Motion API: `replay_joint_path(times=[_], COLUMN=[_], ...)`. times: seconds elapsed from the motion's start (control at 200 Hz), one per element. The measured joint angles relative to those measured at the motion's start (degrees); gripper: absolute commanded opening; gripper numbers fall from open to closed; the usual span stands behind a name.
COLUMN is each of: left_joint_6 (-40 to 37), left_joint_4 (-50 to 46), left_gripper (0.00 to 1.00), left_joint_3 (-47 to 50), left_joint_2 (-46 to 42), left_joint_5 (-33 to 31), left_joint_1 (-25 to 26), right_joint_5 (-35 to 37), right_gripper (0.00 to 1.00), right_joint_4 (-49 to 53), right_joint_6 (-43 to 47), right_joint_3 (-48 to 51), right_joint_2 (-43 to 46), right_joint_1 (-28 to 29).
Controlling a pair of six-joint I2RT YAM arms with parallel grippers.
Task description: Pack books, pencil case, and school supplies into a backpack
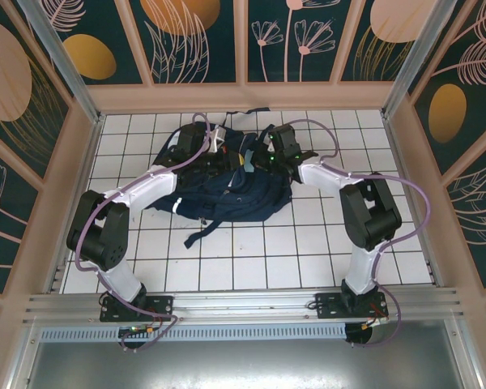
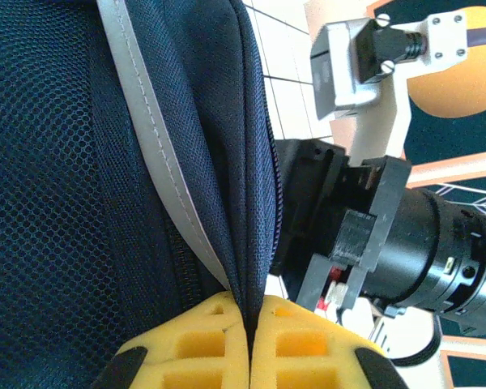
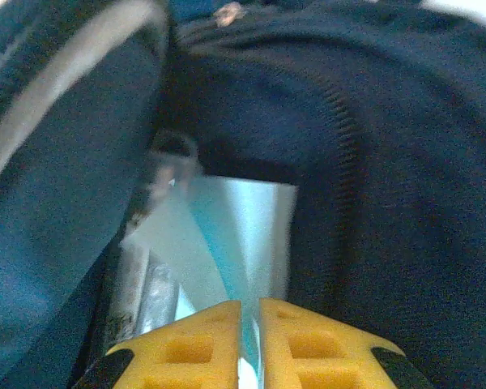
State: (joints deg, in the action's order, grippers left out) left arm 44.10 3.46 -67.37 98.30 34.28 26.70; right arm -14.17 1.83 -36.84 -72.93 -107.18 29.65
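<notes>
The navy backpack (image 1: 227, 198) lies in the middle of the tiled table, with both grippers at its upper opening. My left gripper (image 2: 247, 312) is shut on the backpack's fabric edge (image 2: 251, 162) beside a white stripe (image 2: 158, 138), and holds that edge up. In the top view the left gripper (image 1: 219, 151) is at the bag's top left. My right gripper (image 3: 249, 312) reaches into the backpack's opening (image 3: 389, 162). It is shut on a thin, pale teal book. The right gripper (image 1: 257, 160) is at the bag's top right. A clear case shows beside the book.
The right arm's black wrist (image 2: 389, 235) is close beside the left gripper. Dark straps (image 1: 202, 235) trail from the bag toward the near side. White tiled floor (image 1: 251, 267) surrounds the bag, bounded by walls (image 1: 81, 162) on three sides.
</notes>
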Motion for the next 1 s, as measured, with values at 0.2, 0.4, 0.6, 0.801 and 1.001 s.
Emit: replay_joint_path(times=[0.2,0.4,0.6,0.801,1.001], left_joint_6=[0.13,0.15,0.24,0.66,0.52], left_joint_4=[0.22,0.61,0.66,1.14,2.45], left_gripper=[0.00,0.00,0.00,0.63,0.99], left_joint_3=[0.15,0.22,0.22,0.22,0.02], left_joint_2=[0.00,0.00,0.00,0.00,-0.11], left_joint_5=[0.00,0.00,0.17,0.57,-0.68], left_joint_1=[-0.02,-0.02,-0.02,0.00,0.50], right_joint_5=[-7.41,-6.84,0.46,5.18,6.67], right_gripper=[0.15,0.37,0.50,0.51,0.51], right_joint_4=[-3.93,-2.36,4.44,6.67,7.39], right_joint_6=[-2.05,-1.33,2.01,3.93,3.91], right_joint_3=[0.00,0.24,0.68,3.34,8.59], right_joint_2=[-1.57,0.59,9.84,18.29,20.94], right_joint_1=[0.94,-0.31,-2.73,-3.61,-0.42])
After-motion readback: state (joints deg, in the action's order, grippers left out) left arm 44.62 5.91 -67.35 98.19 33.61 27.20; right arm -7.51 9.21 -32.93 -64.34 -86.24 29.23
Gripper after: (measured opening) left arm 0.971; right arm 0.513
